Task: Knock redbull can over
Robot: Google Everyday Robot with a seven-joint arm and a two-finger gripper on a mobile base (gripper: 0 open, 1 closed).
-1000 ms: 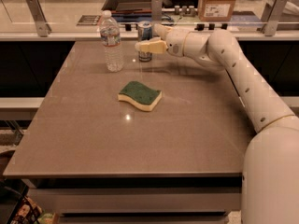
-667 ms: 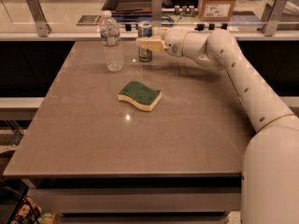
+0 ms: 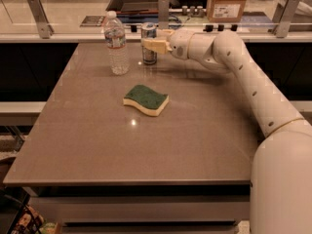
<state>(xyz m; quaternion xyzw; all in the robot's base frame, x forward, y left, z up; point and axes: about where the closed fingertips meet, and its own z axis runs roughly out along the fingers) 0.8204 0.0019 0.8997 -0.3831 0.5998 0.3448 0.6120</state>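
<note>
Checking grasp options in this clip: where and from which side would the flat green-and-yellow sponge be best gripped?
Probably from straight above, pinching the green-and-yellow sponge across its narrow waist: it lies flat, green face up, and its wavy long edges curve inward there. The gripper is at the back of the table, at the slim silver-and-blue can's upper half.

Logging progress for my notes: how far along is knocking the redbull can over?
Reach looks done: the pincer is at the upper part of the redbull can, beside the water bottle. In hand: the push. Left: the can stands upright on the table, so the toppling is not yet done.
</note>
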